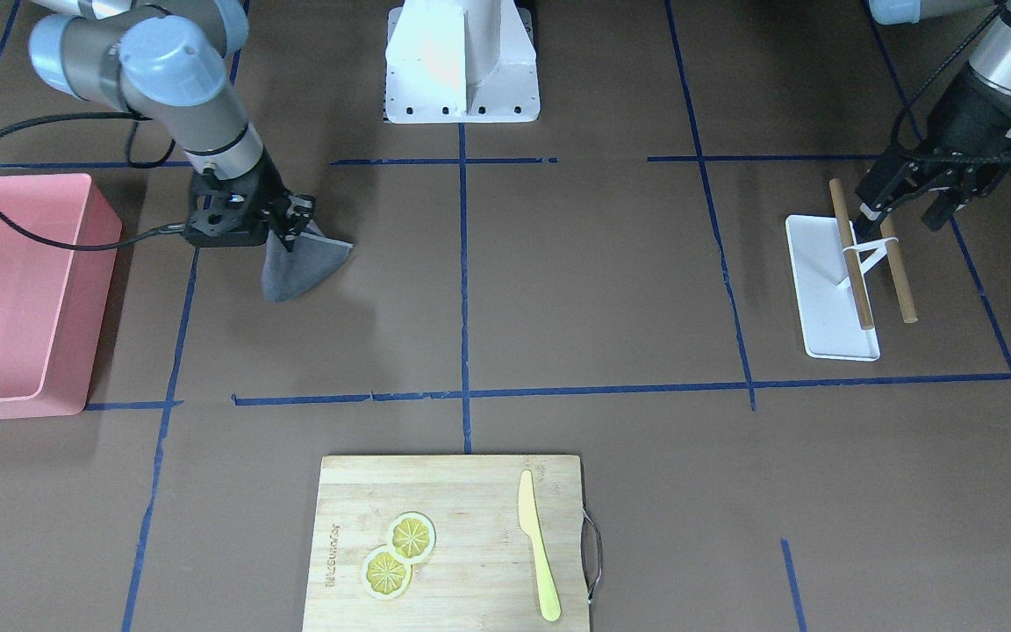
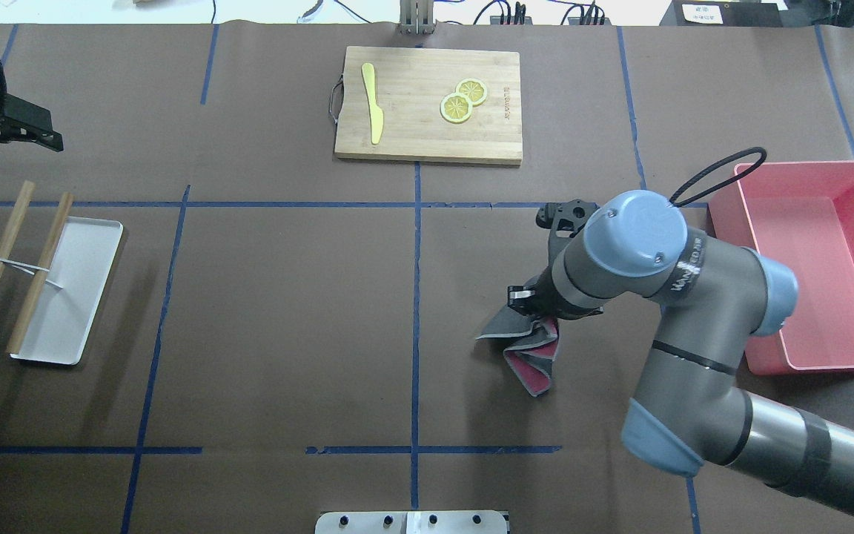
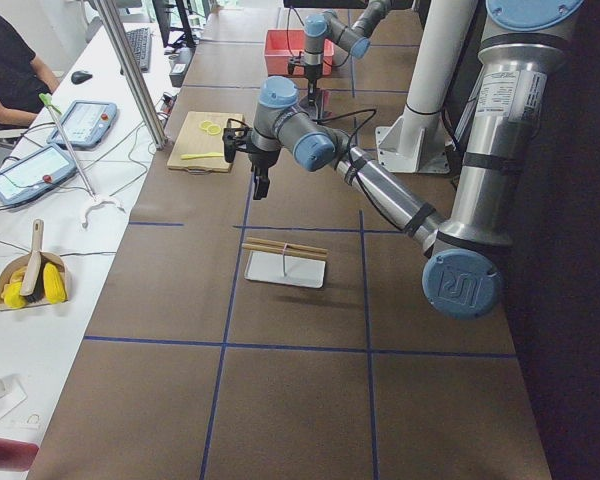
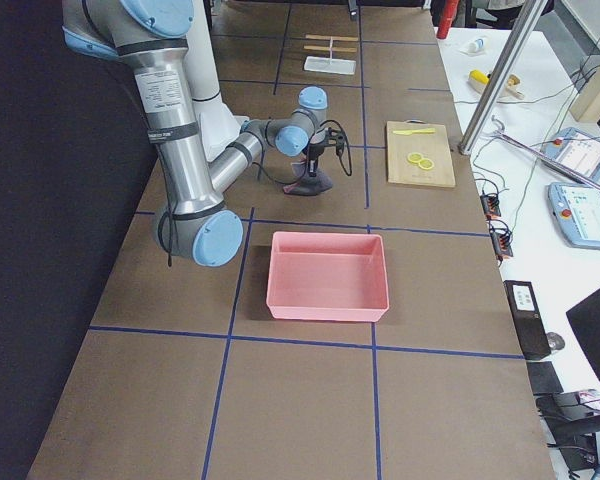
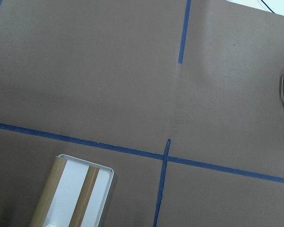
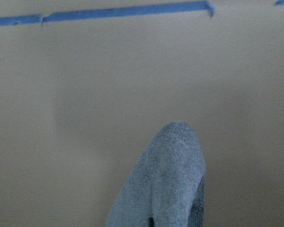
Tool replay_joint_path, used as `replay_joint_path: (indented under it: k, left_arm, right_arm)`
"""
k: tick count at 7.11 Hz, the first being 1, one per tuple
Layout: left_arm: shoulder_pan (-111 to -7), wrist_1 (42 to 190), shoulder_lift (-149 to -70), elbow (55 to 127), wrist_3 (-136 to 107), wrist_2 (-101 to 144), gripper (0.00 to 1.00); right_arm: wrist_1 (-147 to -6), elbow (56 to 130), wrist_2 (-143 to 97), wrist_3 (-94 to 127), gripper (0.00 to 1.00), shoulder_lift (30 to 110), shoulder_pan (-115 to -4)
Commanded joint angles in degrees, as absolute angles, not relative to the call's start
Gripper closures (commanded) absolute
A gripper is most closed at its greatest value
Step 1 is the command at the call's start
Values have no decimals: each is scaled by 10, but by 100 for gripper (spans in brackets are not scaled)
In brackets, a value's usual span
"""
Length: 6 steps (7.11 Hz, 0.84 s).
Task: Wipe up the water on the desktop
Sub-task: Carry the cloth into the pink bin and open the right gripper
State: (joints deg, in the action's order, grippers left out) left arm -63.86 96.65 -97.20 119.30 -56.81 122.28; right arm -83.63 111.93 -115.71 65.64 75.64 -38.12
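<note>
Prob. robot lab: taped desktop (image 1: 611,290), 2 arms (image 2: 694,311), teach pendants (image 3: 83,122), operator (image 3: 5,70) nearby.

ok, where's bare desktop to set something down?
Widest bare desktop: the middle, between the white tray and the cloth, on the robot's side of the cutting board. Crowded: around the right gripper and cloth, beside the pink bin.

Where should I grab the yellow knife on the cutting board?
Probably by its handle, the slim end farthest from the robot's base. The knife lies flat on the board, so come straight down, closing the end effector across its width.
</note>
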Motion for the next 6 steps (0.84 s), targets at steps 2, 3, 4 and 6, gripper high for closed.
replay_joint_path:
  k: [2, 3, 4, 6]
  left_arm:
    - [-639, 966, -967, 1193, -558, 1223, 0]
    - [-639, 967, -966, 1194, -558, 1223, 0]
    - [-639, 966, -966, 1194, -558, 1223, 0]
    - [-639, 967, -965, 1195, -558, 1223, 0]
  right_arm:
    - [-843, 1219, -1300, 570, 100, 865, -590]
    - [-843, 1231, -1303, 506, 100, 907, -636]
    - [-845, 1230, -1304, 438, 100, 938, -675]
    - [-845, 1221, -1304, 314, 100, 994, -732]
